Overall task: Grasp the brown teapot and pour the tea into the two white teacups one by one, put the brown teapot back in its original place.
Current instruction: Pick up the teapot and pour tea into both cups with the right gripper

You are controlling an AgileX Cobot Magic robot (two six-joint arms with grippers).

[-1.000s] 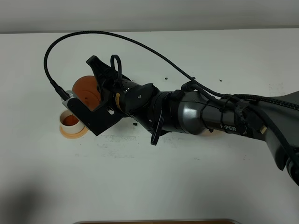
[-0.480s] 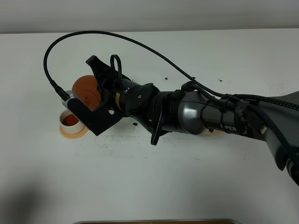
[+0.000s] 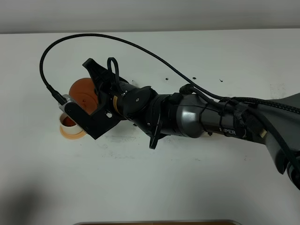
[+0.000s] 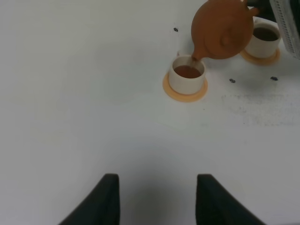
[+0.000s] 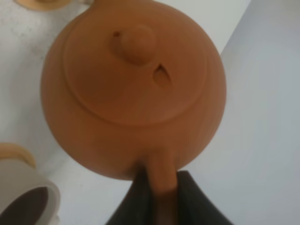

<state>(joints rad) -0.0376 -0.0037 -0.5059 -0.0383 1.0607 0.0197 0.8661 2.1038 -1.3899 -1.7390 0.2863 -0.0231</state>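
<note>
The brown teapot [image 3: 82, 92] hangs tilted in the air at the table's left, and my right gripper [image 3: 100, 92] is shut on its loop handle [image 5: 161, 180]. In the left wrist view the teapot [image 4: 220, 29] points its spout down into a white teacup [image 4: 187, 75] that holds reddish tea and stands on an orange coaster [image 4: 185, 95]. A second white teacup [image 4: 265, 38] with dark tea sits just behind the pot. From above only one teacup [image 3: 68, 123] shows; my arm hides the other and the original place. My left gripper [image 4: 158, 199] stands open, well short of the cups.
My right arm [image 3: 201, 117] lies across the middle of the white table [image 3: 187, 183], with its black cable [image 3: 117, 40] arching above. Small dark specks [image 4: 232, 80] dot the table near the cups. A brown edge [image 3: 154, 222] shows at the bottom of the high view.
My right gripper and the teapot have moved slightly left, and the wrist now covers more of the teacup below. The grip on the handle is the same.
</note>
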